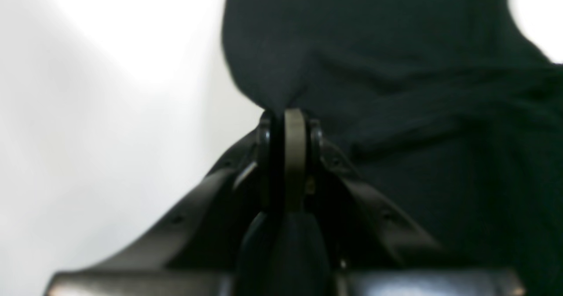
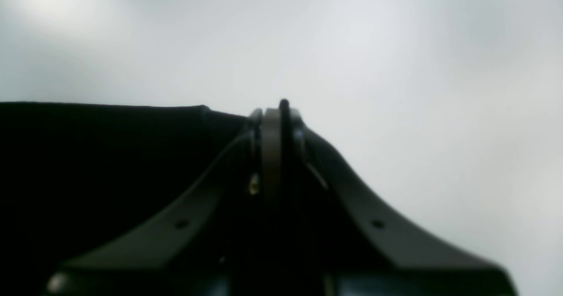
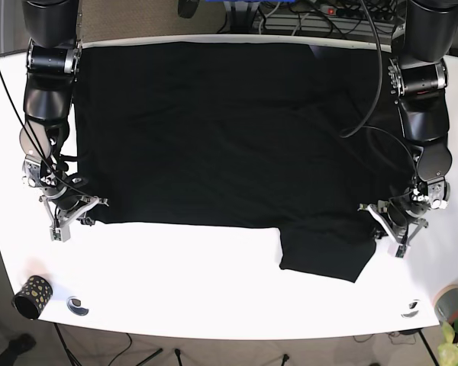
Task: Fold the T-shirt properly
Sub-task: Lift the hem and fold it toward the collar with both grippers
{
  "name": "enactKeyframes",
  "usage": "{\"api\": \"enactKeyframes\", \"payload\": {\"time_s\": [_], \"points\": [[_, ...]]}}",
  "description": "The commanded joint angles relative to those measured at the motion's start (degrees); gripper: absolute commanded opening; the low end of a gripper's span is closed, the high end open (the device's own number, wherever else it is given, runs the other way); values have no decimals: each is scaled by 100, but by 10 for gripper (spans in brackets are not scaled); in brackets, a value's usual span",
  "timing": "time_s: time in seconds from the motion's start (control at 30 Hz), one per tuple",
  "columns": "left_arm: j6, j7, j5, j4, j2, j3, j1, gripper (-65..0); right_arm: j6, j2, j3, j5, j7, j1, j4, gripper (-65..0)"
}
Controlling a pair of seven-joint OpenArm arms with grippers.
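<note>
A black T-shirt (image 3: pixel 229 130) lies spread over the white table (image 3: pixel 175 274), with one part (image 3: pixel 320 255) sticking out along its near edge. At the shirt's near right corner, my left gripper (image 3: pixel 383 219) is shut on the cloth. The left wrist view shows the fingertips (image 1: pixel 286 113) pinching a bunch of black fabric (image 1: pixel 396 89) that rises from them. My right gripper (image 3: pixel 82 213) sits at the near left corner. In its wrist view the fingers (image 2: pixel 277 109) are shut on the hem of the T-shirt (image 2: pixel 110 155), which stretches away to the left.
A black dotted cup (image 3: pixel 30 296) and a small round object (image 3: pixel 78 306) sit near the front left edge. Another small object (image 3: pixel 411 308) and a grey pot with a plant (image 3: pixel 452 303) are at the front right. Cables (image 3: pixel 313 15) run behind the table.
</note>
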Motion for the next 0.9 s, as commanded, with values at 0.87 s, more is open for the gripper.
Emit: {"api": "enactKeyframes", "payload": {"time_s": [0.87], "points": [[-172,682,-109,3932,-306,-45,1938,-650,55,176,1389,121,-1842,-1968,4161,-650]]}}
